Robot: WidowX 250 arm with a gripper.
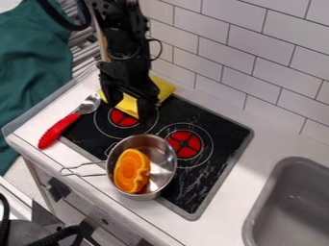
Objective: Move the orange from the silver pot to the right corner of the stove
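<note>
Hanging above the stove (223,137), the gripper (132,109) is released (its fingers stand apart). The orange (131,171) lies inside the silver pot (163,166).

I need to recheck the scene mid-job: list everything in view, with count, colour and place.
Orange: one, orange, in the pot
Pot: one, silver, on the stove's near edge
Stove: one, black, set in the counter
Burners: two, red, on the stove
Spoon: one, red and silver, left of the stove
Yellow cloth: one, stove's far-left corner
Counter: one, white, around the stove
Sink: one, grey, lower right
Tiles: many, white, far wall
Green cloth: one, left edge
Arm: one, black, top left
Hand: one, black, over the stove's far-left part
</note>
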